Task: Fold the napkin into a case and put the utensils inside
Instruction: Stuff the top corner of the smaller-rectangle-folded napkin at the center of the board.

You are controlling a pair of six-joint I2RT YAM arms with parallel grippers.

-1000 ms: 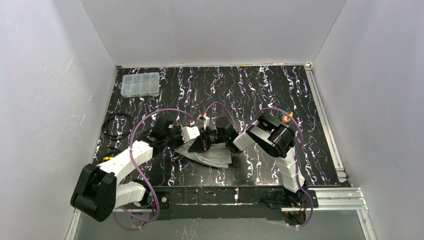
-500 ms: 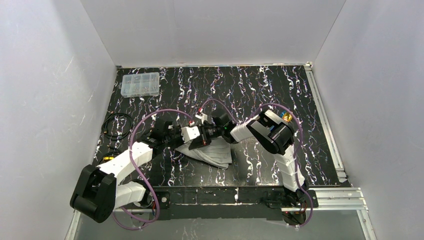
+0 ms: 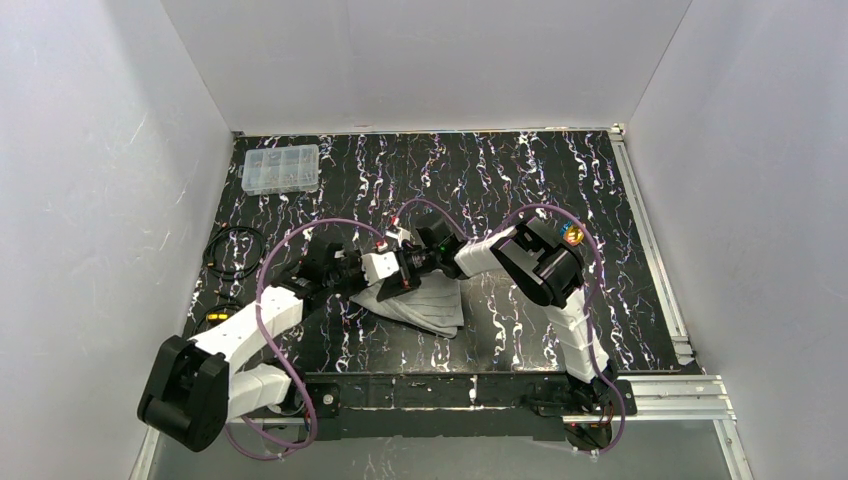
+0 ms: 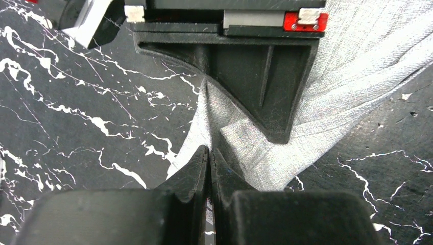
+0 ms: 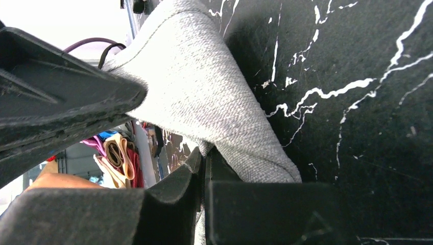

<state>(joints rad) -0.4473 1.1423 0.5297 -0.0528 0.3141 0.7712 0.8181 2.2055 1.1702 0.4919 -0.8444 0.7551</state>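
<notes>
The left fingers point(image 4: 191, 171) are pressed shut on a fold of the grey napkin point(image 3: 432, 305), the right fingers point(image 5: 176, 186) pinch it just opposite, and the rest lies on the desk point(image 3: 540, 170) beneath both.

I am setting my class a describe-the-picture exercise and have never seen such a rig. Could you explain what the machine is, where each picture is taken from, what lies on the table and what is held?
These are two robot arms bolted at the near edge of a black marbled table. The wide picture looks down from above and behind them; the two close-ups come from a camera on each wrist. A grey napkin, partly folded, lies between the arms. The left gripper and the right gripper are each shut on a fold of it, close together. A clear plastic box sits at the far left corner, and a coil of black cable lies by the left edge.
</notes>
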